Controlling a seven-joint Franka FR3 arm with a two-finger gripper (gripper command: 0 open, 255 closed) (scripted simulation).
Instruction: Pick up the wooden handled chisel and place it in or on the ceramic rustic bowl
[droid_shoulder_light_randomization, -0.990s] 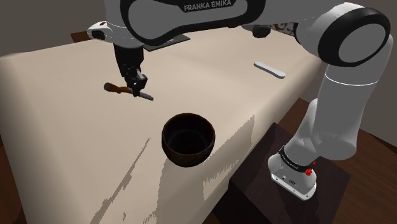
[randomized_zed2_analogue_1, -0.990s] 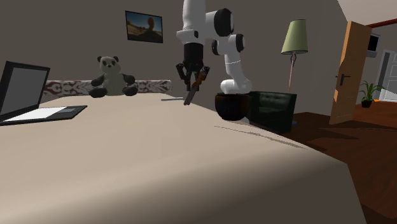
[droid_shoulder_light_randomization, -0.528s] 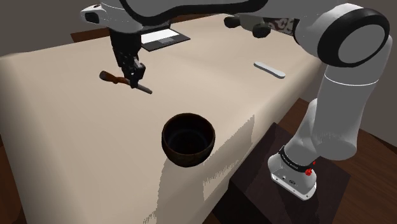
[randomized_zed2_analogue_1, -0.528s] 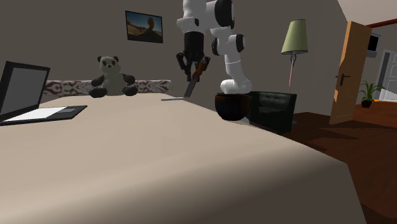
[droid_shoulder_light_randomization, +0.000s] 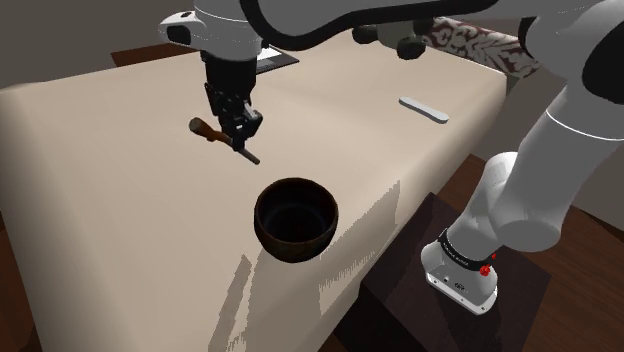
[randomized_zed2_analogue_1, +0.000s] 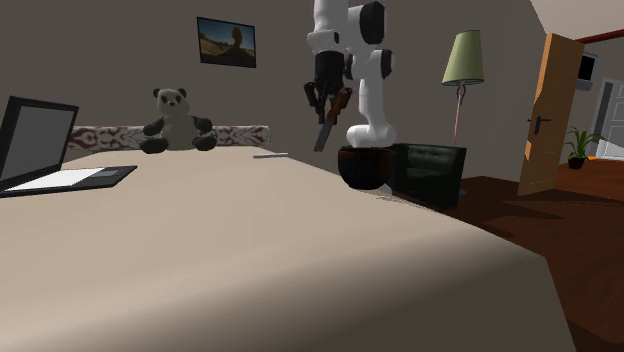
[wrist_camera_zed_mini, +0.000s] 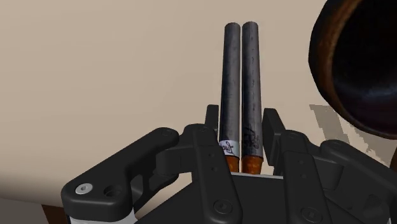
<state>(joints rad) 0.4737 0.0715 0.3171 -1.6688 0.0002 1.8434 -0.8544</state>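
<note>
Dark brown and glossy, the bowl (droid_shoulder_light_randomization: 290, 245) sits upright on the beige bed (droid_shoulder_light_randomization: 110, 200), near the edge that faces the stand (droid_shoulder_light_randomization: 395, 300). In the shoulder view the black gripper (droid_shoulder_light_randomization: 238, 130) hangs at about 11 o'clock from the bowl and apart from it. It is closed tight on the chisel (droid_shoulder_light_randomization: 208, 129) — the brown handle sticks out toward 10 o'clock and the dark blade slants down toward 4 o'clock. A flat grey strip (droid_shoulder_light_randomization: 425, 109) lies on the cover at 2 o'clock from the bowl.

In the second exterior view the gripper (randomized_zed2_analogue_1: 328, 100) is high over the far end of the bed (randomized_zed2_analogue_1: 300, 260). The chisel (randomized_zed2_analogue_1: 322, 138) points down from it at nearly 6 o'clock, and its tip ends above the line of the cover, so it is carried in the air. The bowl (randomized_zed2_analogue_1: 363, 170) stands at 5 o'clock from the gripper, lower and near. An open laptop (randomized_zed2_analogue_1: 40, 140) rests on the bed and a toy panda (randomized_zed2_analogue_1: 175, 120) sits at its far end, both toward 9 o'clock. A lamp (randomized_zed2_analogue_1: 463, 60) and an open door (randomized_zed2_analogue_1: 553, 115) stand toward 3 o'clock.

In the wrist view the fingers (wrist_camera_zed_mini: 212, 127) clasp the chisel (wrist_camera_zed_mini: 242, 70), which shows as two dark grey bars side by side with orange-brown ends at the grip. The bowl (wrist_camera_zed_mini: 320, 60) lies on the cover beside the blade's far end — not touching it.
</note>
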